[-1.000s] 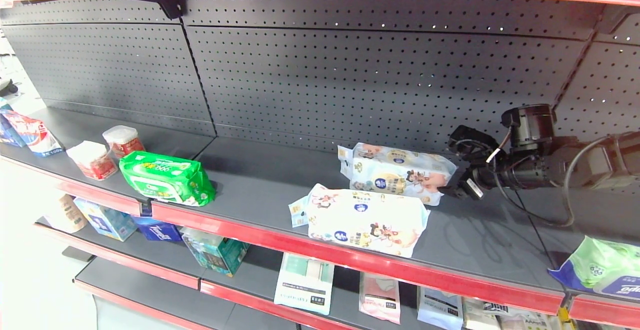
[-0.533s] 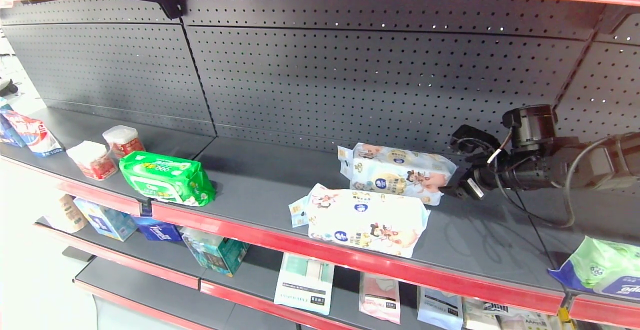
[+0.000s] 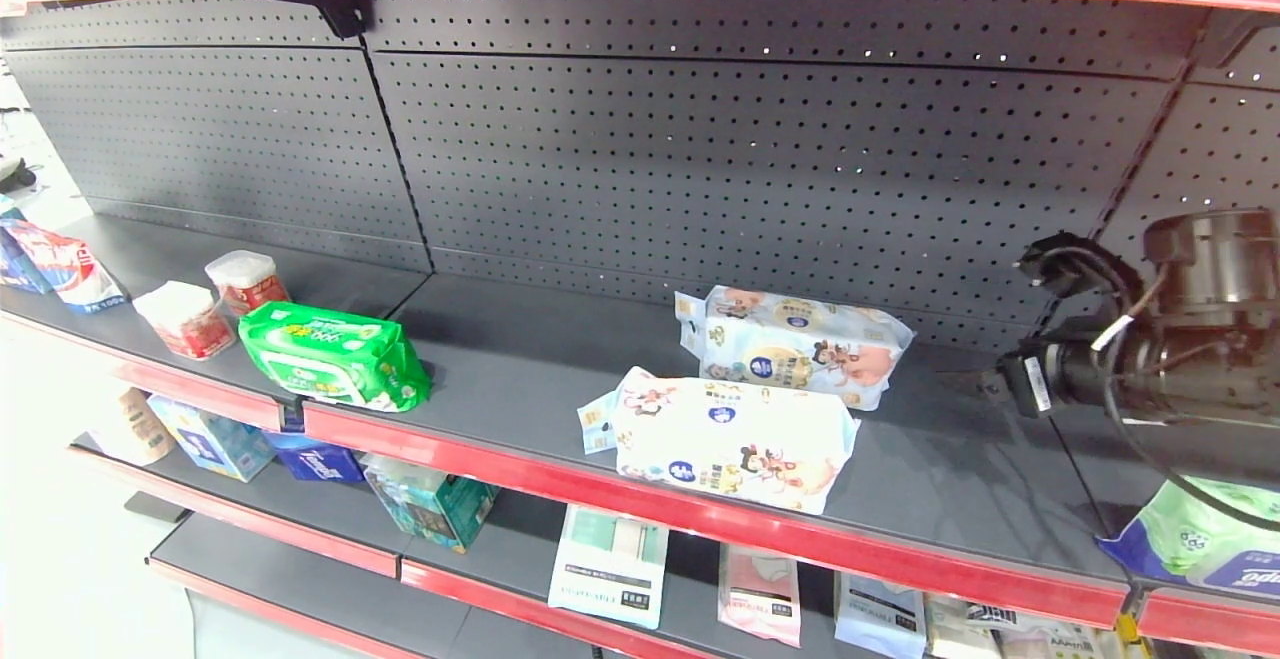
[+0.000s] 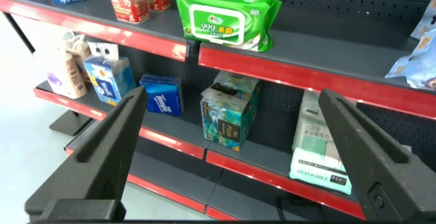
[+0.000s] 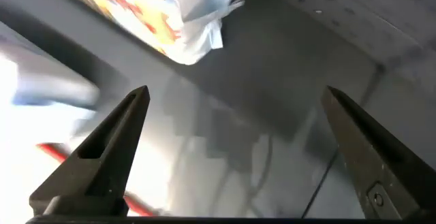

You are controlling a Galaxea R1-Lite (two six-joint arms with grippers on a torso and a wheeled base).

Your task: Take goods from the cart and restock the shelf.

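Two pale blue cartoon-print packs lie on the dark shelf point(image 3: 520, 369): a rear pack point(image 3: 795, 344) near the pegboard and a front pack point(image 3: 735, 439) by the red edge. My right gripper point(image 3: 990, 379) hovers just right of the rear pack, clear of it, open and holding nothing. In the right wrist view the gripper point(image 5: 235, 94) has its fingers wide apart, with the rear pack's end point(image 5: 163, 13) beyond them. My left gripper point(image 4: 231, 98) is open and holds nothing in front of the lower shelves, below a green wipes pack point(image 4: 225, 13).
The green wipes pack point(image 3: 335, 354) and two red-and-white tubs point(image 3: 185, 319) sit at the shelf's left. A green-and-blue pack point(image 3: 1200, 534) lies at the far right. Boxes and packets stand on the shelf just below. Bare shelf runs between the green pack and the cartoon packs.
My right gripper has pulled back to the right, away from the rear cartoon pack. Both packs stay where they were.
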